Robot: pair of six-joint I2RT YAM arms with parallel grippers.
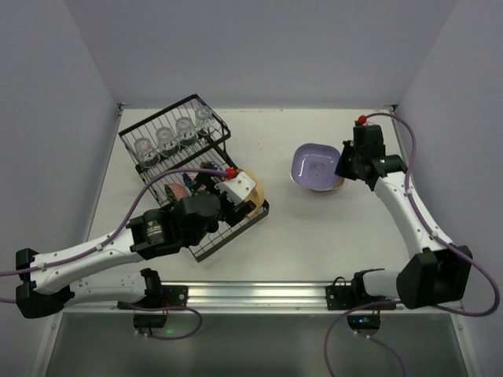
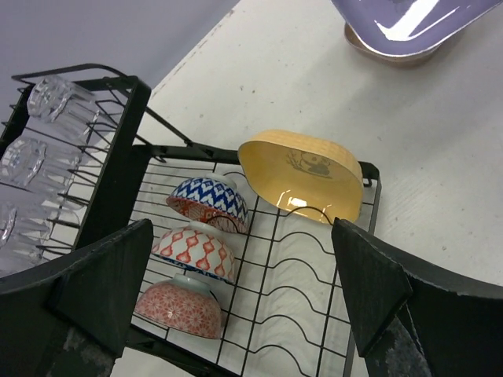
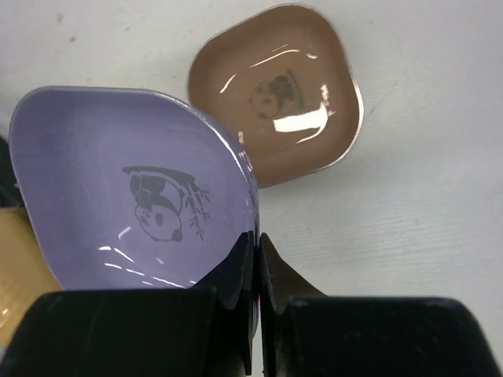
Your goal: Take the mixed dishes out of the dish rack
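Purple plate (image 3: 118,181) rim pinched by right jaws; left jaws spread wide over dish rack (image 2: 111,179).

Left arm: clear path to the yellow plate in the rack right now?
Probably yes. The left gripper is open, facing the yellow plate tilted on edge in the dish rack; nothing between them, bowls off to its side.

We see bare table (image 1: 314,236) between the dish rack (image 2: 114,181) on the left and the purple plate (image 1: 317,166) at far right, wide enough for an arm to pass. In the rack's flat tray, three bowls (image 2: 196,251) line the side against the basket. The yellow plate (image 2: 302,177) stands on edge at the right end, leaving bare wavy wires nearer us. Glass cups (image 2: 47,149) crowd the basket, and the purple plate hangs tilted over part of the tan plate (image 3: 275,94).
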